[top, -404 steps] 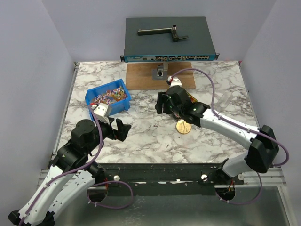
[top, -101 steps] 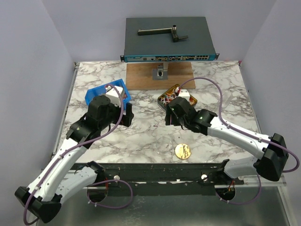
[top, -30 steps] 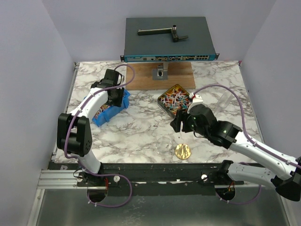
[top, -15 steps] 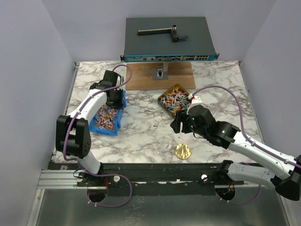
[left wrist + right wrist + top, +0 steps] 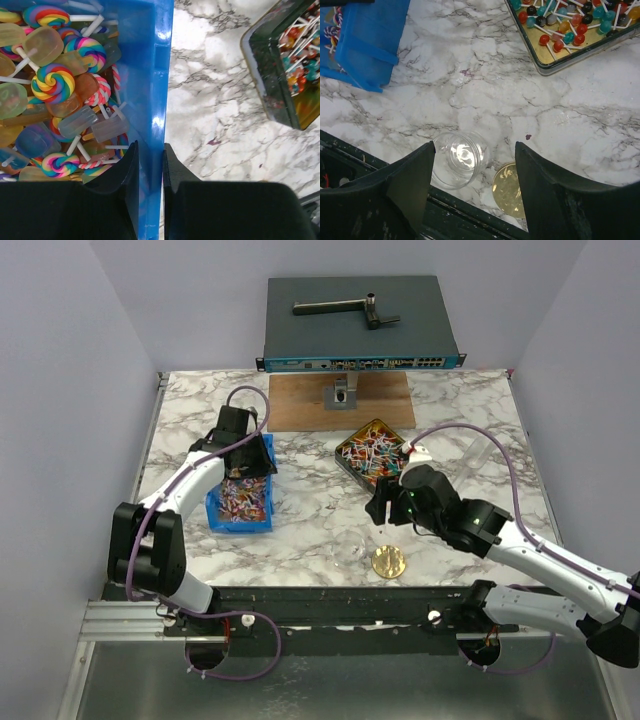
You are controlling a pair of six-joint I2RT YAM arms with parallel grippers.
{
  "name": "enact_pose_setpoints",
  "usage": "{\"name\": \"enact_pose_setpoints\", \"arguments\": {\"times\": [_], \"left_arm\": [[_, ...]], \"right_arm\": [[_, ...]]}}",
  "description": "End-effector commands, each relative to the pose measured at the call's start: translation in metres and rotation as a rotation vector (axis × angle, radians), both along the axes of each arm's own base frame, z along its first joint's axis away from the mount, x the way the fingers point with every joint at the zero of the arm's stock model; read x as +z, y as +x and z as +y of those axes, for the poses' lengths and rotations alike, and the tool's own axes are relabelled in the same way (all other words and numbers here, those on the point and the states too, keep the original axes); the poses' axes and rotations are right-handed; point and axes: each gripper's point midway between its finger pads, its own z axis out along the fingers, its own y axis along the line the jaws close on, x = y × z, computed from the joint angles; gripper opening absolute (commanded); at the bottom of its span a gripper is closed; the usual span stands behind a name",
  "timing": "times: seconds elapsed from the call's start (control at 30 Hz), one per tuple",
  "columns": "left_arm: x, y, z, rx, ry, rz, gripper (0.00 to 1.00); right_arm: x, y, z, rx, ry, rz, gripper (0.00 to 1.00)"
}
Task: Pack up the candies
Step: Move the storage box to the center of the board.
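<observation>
Swung round with the blue plastic bin (image 5: 240, 527) since a second ago, the candies (image 5: 55, 85) are heaped inside it, left of the dark square metal tin (image 5: 345, 462). The bin's tin-side wall is clenched by the left gripper (image 5: 149, 150), while on the tin's near side the right gripper (image 5: 474, 150) is held spread and empty above the clear glass jar (image 5: 460, 160) and round gold disc lid (image 5: 509, 189).

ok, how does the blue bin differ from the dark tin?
The blue bin is plastic; the dark tin has a gold floor. The bin holds swirl and block lollipops; the tin holds small ball lollipops. The left tool clamps the bin's wall; the tin stands free. Both are open-topped.
</observation>
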Motion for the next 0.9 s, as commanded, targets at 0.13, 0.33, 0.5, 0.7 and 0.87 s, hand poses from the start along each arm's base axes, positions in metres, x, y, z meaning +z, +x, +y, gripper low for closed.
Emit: {"name": "enact_pose_setpoints", "arguments": {"times": [0.13,0.33,0.5,0.7,0.87], "left_arm": [[0.010,-0.009,-0.061,0.101,-0.303,0.082,0.00],[0.015,0.003,-0.082,0.136,-0.375,0.077,0.00],[0.021,0.016,-0.102,0.135,-0.398,0.077,0.00],[0.027,0.033,-0.119,0.152,-0.424,0.071,0.00],[0.030,0.042,-0.133,0.158,-0.452,0.076,0.00]], "right_arm": [[-0.001,-0.004,-0.013,-0.029,-0.031,-0.002,0.69],[0.003,-0.007,-0.020,-0.040,-0.035,-0.003,0.69],[0.006,-0.008,-0.026,-0.054,-0.049,-0.006,0.69],[0.009,-0.010,-0.035,-0.069,-0.068,-0.010,0.69],[0.011,-0.010,-0.040,-0.082,-0.084,-0.014,0.69]]}}
